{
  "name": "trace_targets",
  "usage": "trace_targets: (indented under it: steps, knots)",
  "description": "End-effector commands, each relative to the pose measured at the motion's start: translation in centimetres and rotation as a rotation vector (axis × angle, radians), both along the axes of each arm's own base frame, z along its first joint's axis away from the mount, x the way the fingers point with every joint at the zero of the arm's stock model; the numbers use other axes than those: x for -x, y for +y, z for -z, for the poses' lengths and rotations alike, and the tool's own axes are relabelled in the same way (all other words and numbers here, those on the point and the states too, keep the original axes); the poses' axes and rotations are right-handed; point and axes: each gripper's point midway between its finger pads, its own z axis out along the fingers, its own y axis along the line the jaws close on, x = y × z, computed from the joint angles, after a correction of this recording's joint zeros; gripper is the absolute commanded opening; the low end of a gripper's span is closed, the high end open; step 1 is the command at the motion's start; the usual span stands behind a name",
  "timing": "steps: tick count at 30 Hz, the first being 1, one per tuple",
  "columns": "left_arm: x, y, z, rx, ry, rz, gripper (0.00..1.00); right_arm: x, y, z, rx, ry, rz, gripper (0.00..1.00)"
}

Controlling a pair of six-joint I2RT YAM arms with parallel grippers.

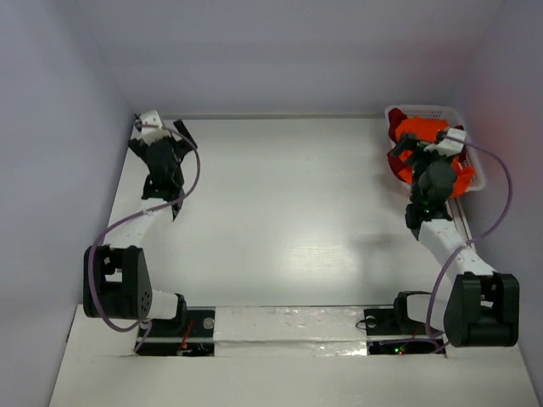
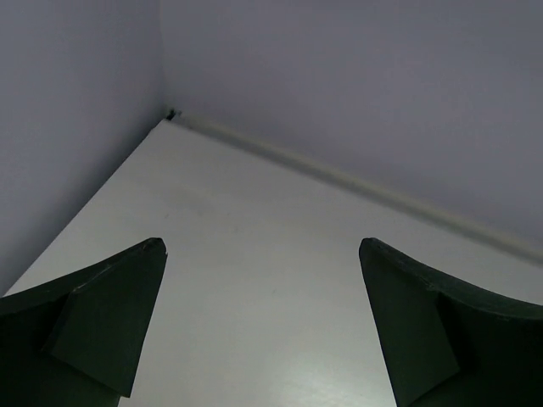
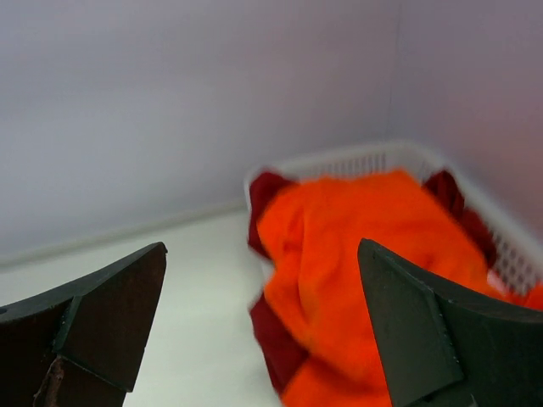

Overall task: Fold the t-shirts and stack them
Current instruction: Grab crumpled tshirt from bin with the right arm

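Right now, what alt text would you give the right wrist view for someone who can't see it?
A bright orange t-shirt lies heaped on dark red t-shirts in a white basket. The right end effector hangs open before it, its dark fingers framing the view.

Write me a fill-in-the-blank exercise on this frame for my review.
The top t-shirt in the basket is coloured ____.
Beneath it lie dark ____ shirts.
The left gripper and the right gripper both stand ____.
The basket sits at the table's far ____ corner.
Missing: orange; red; open; right.
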Motion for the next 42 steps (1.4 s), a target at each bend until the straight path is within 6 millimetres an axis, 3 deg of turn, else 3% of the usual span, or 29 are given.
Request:
trace_targets:
  steps: [1,2,3,5,6,7,8,11,14,15,16,17,19,20,21,22,23,24,25,27,29,31,34,35,36,37,38,39,42]
  knots:
    - [-0.3,-2.0,-1.5,0.171,0.117,0.028,0.99,1.4,-0.7,-7.0,-0.054,-0.061,0.044,1.0]
    - [-0.2,-3.1,-1.6,0.195,0.145,0.085,0.99,1.6,0.0,-8.4,-0.064,-0.082,0.005,1.0]
    - [-0.3,-3.7,-2.2,0.217,0.135,0.114,0.99,2.0,0.3,-11.1,-0.092,-0.128,-0.014,1.0]
    - [-0.2,-5.2,-4.1,0.262,0.096,0.19,0.99,2.8,0.6,-12.7,-0.167,-0.119,-0.03,1.0]
    - [0.1,-6.6,-5.5,0.277,0.071,0.274,0.99,3.5,0.6,-15.4,-0.186,-0.157,-0.033,1.0]
    - [0.1,-7.2,-7.3,0.289,0.038,0.31,0.99,3.8,0.4,-15.1,-0.209,-0.113,-0.018,1.0]
    - [0.5,-8.7,-8.6,0.331,0.026,0.386,0.99,4.6,0.1,-16.2,-0.253,-0.139,0.002,1.0]
    - [1.4,-10.3,-13.2,0.459,-0.055,0.458,0.99,6.4,0.0,-18.3,-0.298,-0.223,-0.006,1.0]
    - [2.6,-12.0,-15.3,0.414,-0.074,0.584,0.99,6.4,1.4,-19.2,-0.284,-0.263,-0.091,1.0]
    - [3.7,-12.9,-16.2,0.361,-0.095,0.666,0.99,6.0,1.4,-18.9,-0.333,-0.255,-0.089,1.0]
    - [4.5,-13.7,-15.5,0.324,-0.099,0.725,0.99,5.4,1.4,-17.3,-0.377,-0.19,-0.076,1.0]
    - [6.4,-14.5,-17.9,0.289,-0.199,0.806,0.99,5.5,1.2,-18.7,-0.453,-0.196,-0.064,1.0]
    - [7.8,-14.9,-17.9,0.356,-0.249,0.837,0.99,3.6,2.1,-16.2,-0.424,-0.013,-0.082,1.0]
    - [8.3,-14.2,-19.1,0.372,-0.302,0.82,0.99,3.6,3.4,-17.1,-0.372,0.004,-0.157,1.0]
    - [8.3,-14.3,-19.2,0.404,-0.293,0.818,0.99,3.6,3.5,-16.7,-0.37,0.014,-0.163,1.0]
    - [8.6,-14.6,-20.5,0.419,-0.303,0.845,0.99,4.9,3.3,-18.2,-0.369,-0.057,-0.165,1.0]
    - [8.8,-15.8,-20.2,0.416,-0.258,0.917,0.99,5.7,2.8,-18.5,-0.374,-0.097,-0.14,1.0]
    - [8.8,-16.2,-20.5,0.416,-0.245,0.945,0.99,5.9,2.6,-16.8,-0.385,-0.105,-0.128,1.0]
    - [8.9,-16.5,-21.5,0.428,-0.224,0.962,0.99,7.5,2.3,-18.4,-0.403,-0.195,-0.129,1.0]
    - [8.4,-16.9,-21.6,0.437,-0.185,0.98,0.99,8.1,0.4,-16.9,-0.512,-0.227,-0.024,1.0]
    - [8.7,-17.2,-22.1,0.426,-0.187,1.002,0.99,8.4,-0.2,-17.4,-0.509,-0.234,0.012,1.0]
    - [8.7,-16.9,-22.2,0.431,-0.193,0.98,0.99,7.7,-0.4,-17.7,-0.479,-0.198,0.033,1.0]
    - [8.7,-16.0,-21.9,0.447,-0.221,0.922,0.99,4.9,-2.0,-14.3,-0.46,-0.004,0.168,1.0]
    - [8.6,-15.9,-21.8,0.458,-0.224,0.908,0.99,4.6,-2.3,-16.0,-0.457,-0.017,0.183,1.0]
    - [8.2,-15.5,-21.7,0.475,-0.222,0.879,0.99,2.8,-2.4,-14.3,-0.447,0.052,0.205,1.0]
    - [8.0,-15.4,-22.1,0.471,-0.225,0.873,0.99,2.4,-2.5,-13.3,-0.441,0.109,0.225,1.0]
    - [7.6,-15.3,-21.5,0.484,-0.195,0.854,0.99,2.0,-2.8,-14.1,-0.437,0.109,0.24,1.0]
    - [7.1,-15.1,-21.3,0.503,-0.182,0.83,0.99,0.9,-2.9,-12.4,-0.419,0.176,0.261,1.0]
    - [7.2,-14.5,-21.4,0.524,-0.172,0.784,0.99,0.1,-3.7,-12.1,-0.373,0.225,0.31,0.94]
